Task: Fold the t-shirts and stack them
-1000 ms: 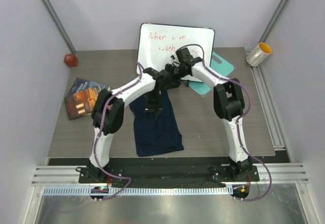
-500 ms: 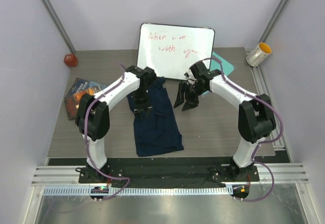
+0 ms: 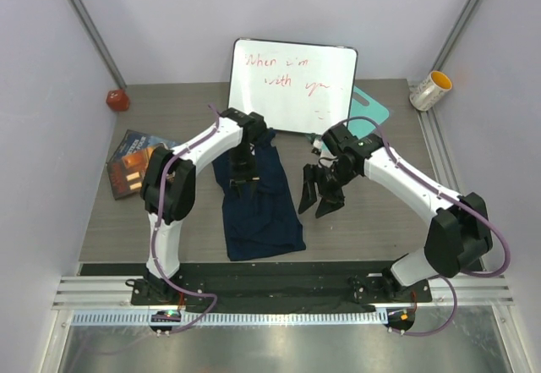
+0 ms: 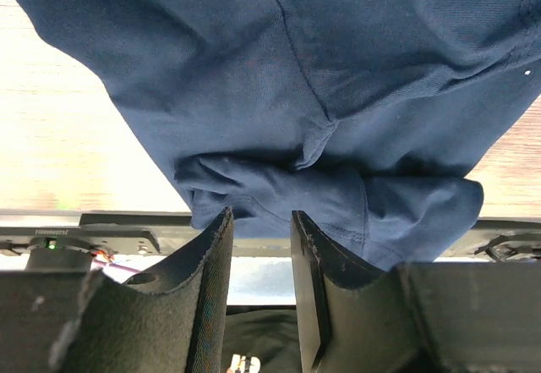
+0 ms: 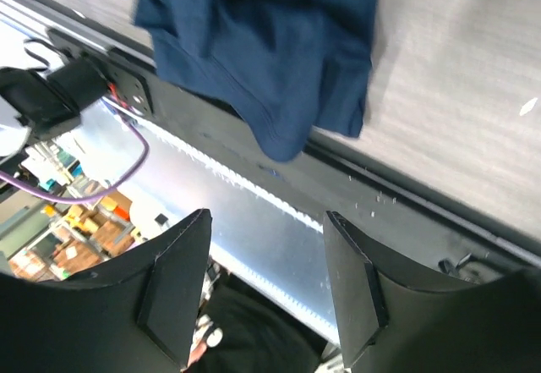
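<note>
The gray wooden bench sits in a room with pale walls. The left gripper hangs over the dark blue t-shirt, its jaws a little apart with nothing between them. The t-shirt lies flat, spreading from under this gripper toward the arm bases. The right gripper is beside the t-shirt, jaws wide and empty. Behind both grippers leans a whiteboard. A book lies well off to the left gripper's outer side.

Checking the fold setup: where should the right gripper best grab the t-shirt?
Likely its near right corner, coming from the right side: the t-shirt lies stretched lengthwise, that edge is free beside bare table, and the open right gripper hangs closest.
</note>
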`<control>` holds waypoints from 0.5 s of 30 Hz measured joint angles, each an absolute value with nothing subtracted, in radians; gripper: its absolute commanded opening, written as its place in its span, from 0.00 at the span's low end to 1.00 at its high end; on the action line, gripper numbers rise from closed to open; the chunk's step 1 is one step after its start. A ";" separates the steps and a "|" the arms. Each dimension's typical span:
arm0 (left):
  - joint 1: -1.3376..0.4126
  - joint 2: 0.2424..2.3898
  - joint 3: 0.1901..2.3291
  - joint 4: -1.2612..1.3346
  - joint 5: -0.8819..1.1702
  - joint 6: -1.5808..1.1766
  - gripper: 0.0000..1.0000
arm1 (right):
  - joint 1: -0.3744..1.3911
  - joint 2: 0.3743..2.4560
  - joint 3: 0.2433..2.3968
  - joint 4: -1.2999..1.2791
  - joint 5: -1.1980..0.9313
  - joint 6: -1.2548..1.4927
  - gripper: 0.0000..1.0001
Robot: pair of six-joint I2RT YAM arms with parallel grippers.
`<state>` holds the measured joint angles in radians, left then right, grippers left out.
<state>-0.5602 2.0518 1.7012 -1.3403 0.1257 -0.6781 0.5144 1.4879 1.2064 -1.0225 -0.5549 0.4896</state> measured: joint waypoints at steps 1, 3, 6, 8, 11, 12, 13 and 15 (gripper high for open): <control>-0.560 2.052 1.701 -1.340 0.126 -0.675 0.33 | 0.519 1.480 1.186 -1.021 -0.556 0.497 0.62; -0.558 2.051 1.696 -1.339 0.127 -0.672 0.34 | 0.535 1.472 1.138 -1.013 -0.561 0.512 0.61; -0.546 2.037 1.654 -1.317 0.130 -0.676 0.34 | 0.559 1.476 1.092 -0.997 -0.563 0.528 0.62; -0.528 2.007 1.604 -1.297 0.134 -0.684 0.34 | 0.571 1.479 1.075 -0.976 -0.569 0.535 0.62; -0.493 1.951 1.554 -1.276 0.135 -0.702 0.35 | 0.587 1.487 1.055 -0.931 -0.582 0.545 0.62; -0.481 1.933 1.546 -1.270 0.135 -0.704 0.34 | 0.591 1.493 1.050 -0.915 -0.586 0.548 0.62; -0.472 1.919 1.544 -1.267 0.134 -0.706 0.34 | 0.595 1.500 1.046 -0.904 -0.588 0.550 0.62; -0.456 1.903 1.544 -1.259 0.132 -0.707 0.34 | 0.601 1.520 1.033 -0.877 -0.593 0.552 0.62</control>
